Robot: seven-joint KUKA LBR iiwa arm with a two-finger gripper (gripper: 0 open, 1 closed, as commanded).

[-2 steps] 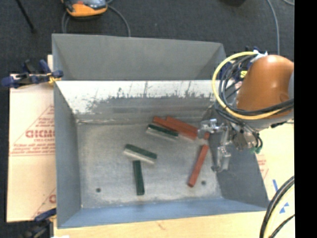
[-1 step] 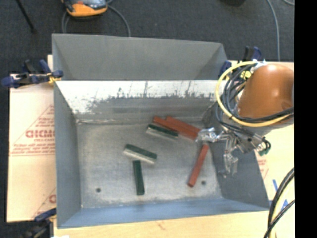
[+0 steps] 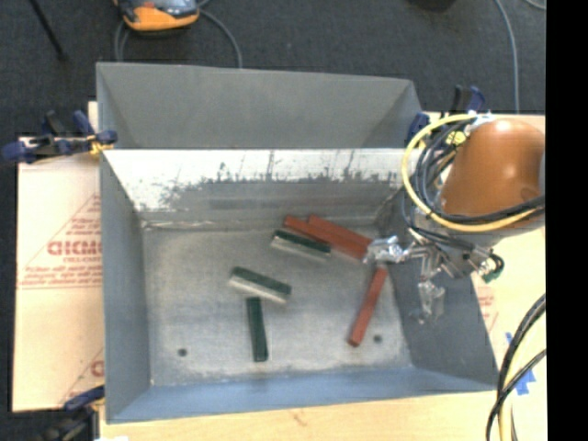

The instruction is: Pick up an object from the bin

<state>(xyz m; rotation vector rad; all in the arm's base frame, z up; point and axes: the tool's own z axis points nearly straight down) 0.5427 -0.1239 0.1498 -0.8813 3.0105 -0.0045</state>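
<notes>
The tool (image 3: 424, 285) hangs low over the bin's (image 3: 129, 274) sloping wall on the arm's side, and whether it is open or closed cannot be told. Nothing shows in its grip. Just beside it, toward the bin's middle, lies a long reddish-brown stick (image 3: 367, 307), the likeliest pick since it lies apart from the rest. Beyond it are a red block (image 3: 331, 235) touching a green-and-pale one (image 3: 299, 244). Farther off lie another green-and-pale block (image 3: 260, 285) and a dark green stick (image 3: 257, 329)
</notes>
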